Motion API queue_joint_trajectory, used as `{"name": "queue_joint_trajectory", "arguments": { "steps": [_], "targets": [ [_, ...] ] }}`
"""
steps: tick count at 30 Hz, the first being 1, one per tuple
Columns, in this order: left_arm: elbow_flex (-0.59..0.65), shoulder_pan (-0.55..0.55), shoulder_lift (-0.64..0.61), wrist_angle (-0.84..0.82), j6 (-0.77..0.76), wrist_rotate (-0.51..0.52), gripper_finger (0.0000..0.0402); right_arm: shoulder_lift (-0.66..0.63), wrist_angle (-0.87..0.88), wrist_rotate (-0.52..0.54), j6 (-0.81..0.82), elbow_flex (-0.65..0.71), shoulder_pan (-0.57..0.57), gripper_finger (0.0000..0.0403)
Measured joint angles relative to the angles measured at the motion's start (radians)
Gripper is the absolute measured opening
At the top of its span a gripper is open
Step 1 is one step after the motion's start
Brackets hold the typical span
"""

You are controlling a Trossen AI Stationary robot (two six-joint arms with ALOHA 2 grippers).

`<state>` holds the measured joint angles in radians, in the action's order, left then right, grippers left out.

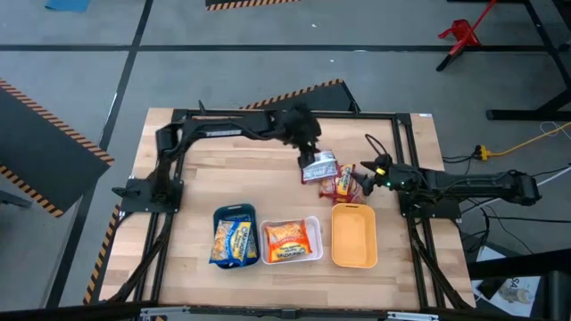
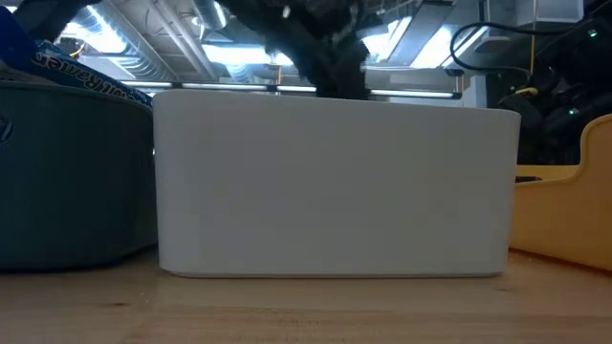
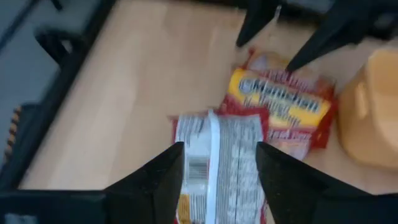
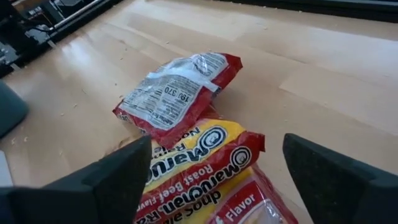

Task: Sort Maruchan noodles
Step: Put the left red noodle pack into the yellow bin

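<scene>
High view: two dark red crinkly plastic noodle packets (image 1: 332, 175) lie overlapping on the desk (image 1: 205, 160) just behind the empty orange tray (image 1: 354, 236); left hand (image 1: 312, 160) stands half open and right hand (image 1: 364, 174) wide, both empty; packets look light, slippery, brittle inside; pinch a sealed edge.

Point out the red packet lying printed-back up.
The red packet nearest the left gripper: white nutrition label showing, while the other red packets show their yellow fronts.

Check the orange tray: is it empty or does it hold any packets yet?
Empty. The high view shows the orange tray with a bare floor, while the red packets lie on the table beside it.
</scene>
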<state>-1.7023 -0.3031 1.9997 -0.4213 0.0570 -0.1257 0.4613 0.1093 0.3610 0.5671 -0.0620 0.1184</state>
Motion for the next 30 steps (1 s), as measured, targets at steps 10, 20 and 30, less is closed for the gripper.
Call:
{"name": "queue_joint_trajectory", "arguments": {
  "steps": [10,20,30],
  "targets": [
    [0.0,-0.017,0.094,-0.084,-0.054,-0.001,0.0278,0.063,0.002,-0.017,0.0,0.0,0.0,0.035],
    [-0.001,-0.025,0.193,-0.132,-0.025,-0.008,0.0287,0.089,0.0,-0.012,0.012,0.0,0.0,0.0349],
    [-0.001,-0.021,0.229,-0.137,-0.013,-0.012,0.0286,0.089,0.0,-0.013,0.052,0.0,0.0,0.0349]
  ]
}}
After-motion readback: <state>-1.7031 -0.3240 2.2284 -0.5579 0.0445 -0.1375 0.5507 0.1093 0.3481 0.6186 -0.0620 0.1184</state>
